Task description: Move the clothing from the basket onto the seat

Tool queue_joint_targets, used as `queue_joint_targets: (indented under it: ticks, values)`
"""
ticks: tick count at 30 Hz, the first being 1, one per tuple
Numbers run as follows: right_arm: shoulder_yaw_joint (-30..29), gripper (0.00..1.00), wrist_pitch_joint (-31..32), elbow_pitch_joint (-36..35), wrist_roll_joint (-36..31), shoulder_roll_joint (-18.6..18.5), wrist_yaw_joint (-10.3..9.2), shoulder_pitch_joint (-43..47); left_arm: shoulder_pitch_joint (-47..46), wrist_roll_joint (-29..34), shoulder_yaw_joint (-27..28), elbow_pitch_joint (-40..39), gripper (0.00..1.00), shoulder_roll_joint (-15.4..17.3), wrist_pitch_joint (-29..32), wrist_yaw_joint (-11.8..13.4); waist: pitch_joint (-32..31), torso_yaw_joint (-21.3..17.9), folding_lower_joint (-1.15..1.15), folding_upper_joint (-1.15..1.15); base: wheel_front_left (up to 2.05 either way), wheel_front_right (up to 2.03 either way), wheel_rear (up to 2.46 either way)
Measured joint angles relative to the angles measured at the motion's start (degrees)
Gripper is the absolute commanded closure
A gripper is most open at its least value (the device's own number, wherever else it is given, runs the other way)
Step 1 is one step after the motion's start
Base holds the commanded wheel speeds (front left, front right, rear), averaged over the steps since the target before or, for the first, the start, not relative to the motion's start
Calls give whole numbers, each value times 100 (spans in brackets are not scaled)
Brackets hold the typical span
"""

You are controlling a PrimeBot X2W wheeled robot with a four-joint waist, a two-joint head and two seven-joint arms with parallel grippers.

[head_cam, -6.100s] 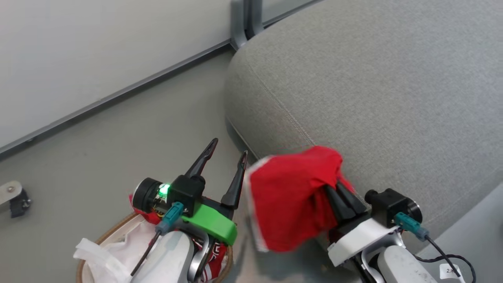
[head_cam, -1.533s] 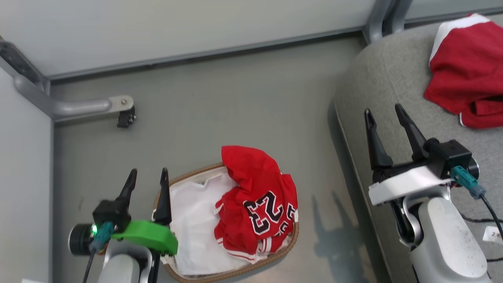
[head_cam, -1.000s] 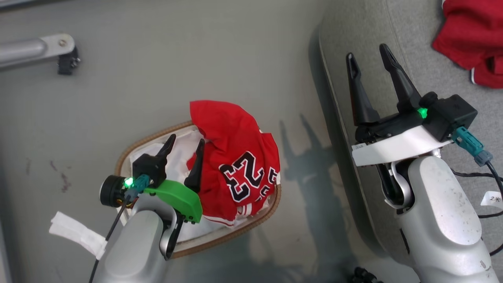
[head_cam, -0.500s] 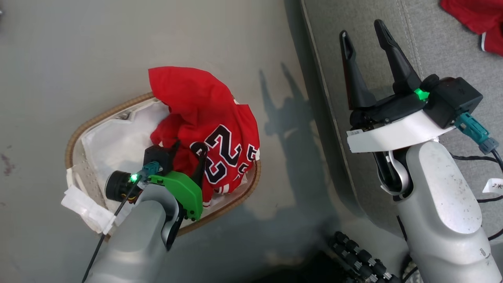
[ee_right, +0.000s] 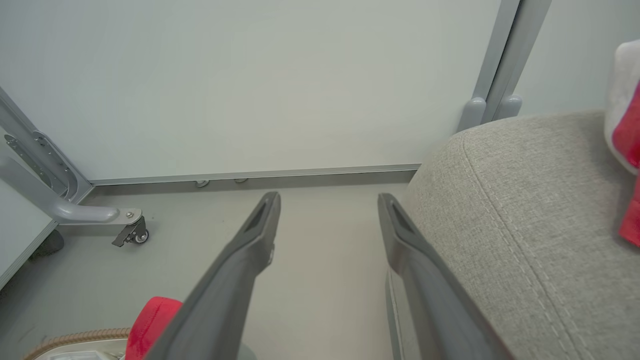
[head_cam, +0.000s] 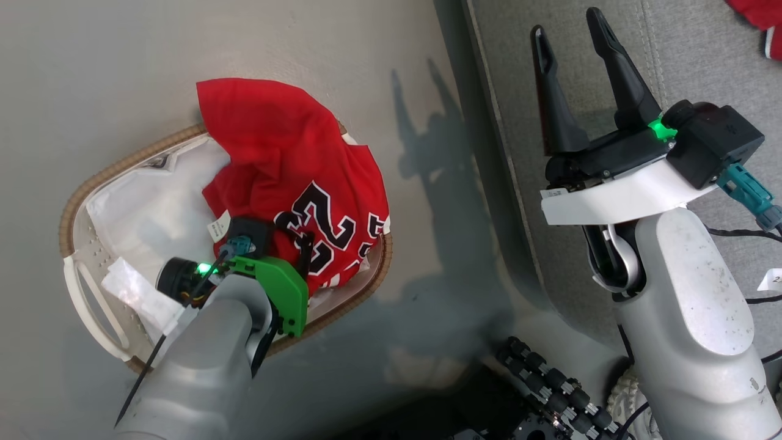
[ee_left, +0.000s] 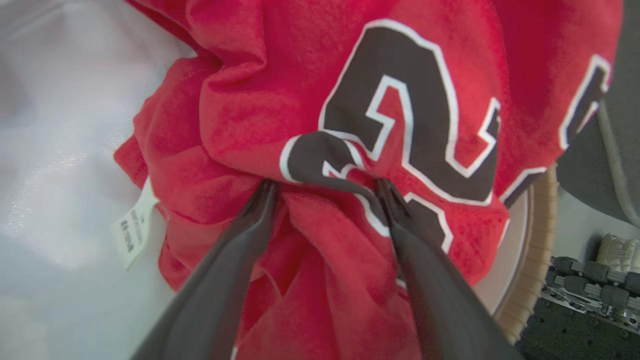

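Clothing (head_cam: 287, 140), half moved: one red garment (head_cam: 760, 15) on the seat (head_cam: 684, 55), one o'clock; jersey (ee_left: 400, 100) in the basket (head_cam: 76, 201), my left tool (ee_left: 326, 184) unclenched, tips pressed into it; right tool (head_cam: 567, 21) unclenched, empty.

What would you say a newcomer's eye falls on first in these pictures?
The bright red jersey with its black number 23, heaped in the white basket on the floor, draws the eye first. The left gripper, fingers open, presses into its folds. The right gripper hangs open above the grey seat, on which a second red garment shows at the head view's top right corner.
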Motion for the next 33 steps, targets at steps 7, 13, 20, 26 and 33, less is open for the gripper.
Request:
queue_joint_targets:
  ticks: [7,13,20,26,33]
  values:
    - [14,0,0,-105,57,0,0,-139,-344,-74,-208,271,0,52,-47,0,266,-20,0,0,0,0,0]
    - [34,0,0,-154,103,0,0,-187,-555,-141,-391,446,0,56,-58,0,463,-34,0,0,0,0,0]
    - [52,0,0,-155,130,1,0,-208,-611,-296,-611,482,100,47,-77,0,494,-15,0,0,0,0,0]
    - [86,0,0,-48,163,1,0,-230,-544,-515,-780,447,100,63,-111,0,325,-6,0,0,0,0,0]
    - [105,0,0,145,165,2,0,-134,-200,-690,-999,291,100,103,-214,0,-107,37,0,0,0,0,0]
